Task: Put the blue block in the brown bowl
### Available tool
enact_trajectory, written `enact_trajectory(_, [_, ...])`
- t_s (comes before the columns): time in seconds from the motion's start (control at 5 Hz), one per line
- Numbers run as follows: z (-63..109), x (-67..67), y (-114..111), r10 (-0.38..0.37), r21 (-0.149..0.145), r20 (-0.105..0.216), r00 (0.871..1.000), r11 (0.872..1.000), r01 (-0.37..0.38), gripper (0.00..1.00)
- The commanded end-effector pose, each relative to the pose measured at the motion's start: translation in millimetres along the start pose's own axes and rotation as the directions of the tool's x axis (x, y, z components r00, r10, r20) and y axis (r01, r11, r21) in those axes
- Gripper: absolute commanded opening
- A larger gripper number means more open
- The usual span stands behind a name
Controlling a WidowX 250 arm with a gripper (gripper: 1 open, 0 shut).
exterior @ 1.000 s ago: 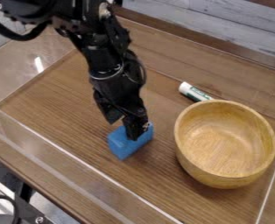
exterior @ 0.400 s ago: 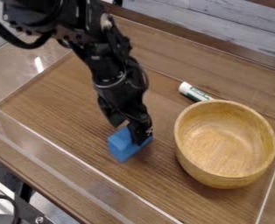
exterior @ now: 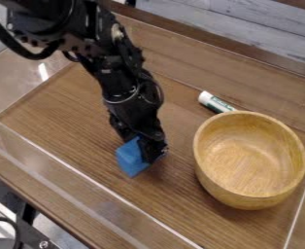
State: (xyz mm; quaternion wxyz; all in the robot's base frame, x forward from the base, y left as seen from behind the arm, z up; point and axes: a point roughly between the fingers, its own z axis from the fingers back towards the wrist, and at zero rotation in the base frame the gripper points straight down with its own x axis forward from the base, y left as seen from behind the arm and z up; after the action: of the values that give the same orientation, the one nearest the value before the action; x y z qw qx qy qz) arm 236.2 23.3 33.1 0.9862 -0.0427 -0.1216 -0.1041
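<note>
On the wooden tabletop [exterior: 64, 126], left of centre, the gripper [exterior: 145, 149] points steeply down with its jaws straddling the top of the blue block [exterior: 132, 159], partly open. Can't tell if they've got a grip. The block sits on the wood directly under them. Right of it, near but apart, the brown bowl [exterior: 252, 159] is empty.

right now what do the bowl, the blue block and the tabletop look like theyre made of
Brown bowl: wood, smooth light finish, visible grain and thick rim. Blue block: uniform bright blue, matte, soft edges; probably foam or plastic, cannot tell which. Table: dark wood-grain surface, slightly glossy with reflections; likely laminate or veneer.
</note>
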Motion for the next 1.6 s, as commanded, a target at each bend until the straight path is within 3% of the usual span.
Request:
enact_trajectory(0.0, [12.7,6.0,5,0.012,0.014,0.003,1.0,1.0,-0.012,0.0])
enact_trajectory(0.4, [27.4,8.0,6,0.021,0.02,-0.031,0.999,1.0,-0.021,0.0])
enact_trajectory(0.6, [33.1,9.6,7,0.031,0.022,-0.033,0.999,0.999,-0.03,0.0])
enact_trajectory(1.0, [42.8,12.5,11,0.044,0.028,-0.031,0.999,0.999,-0.043,0.0])
enact_trajectory(1.4, [49.1,18.6,19,0.044,0.035,-0.008,0.999,0.998,-0.043,0.0])
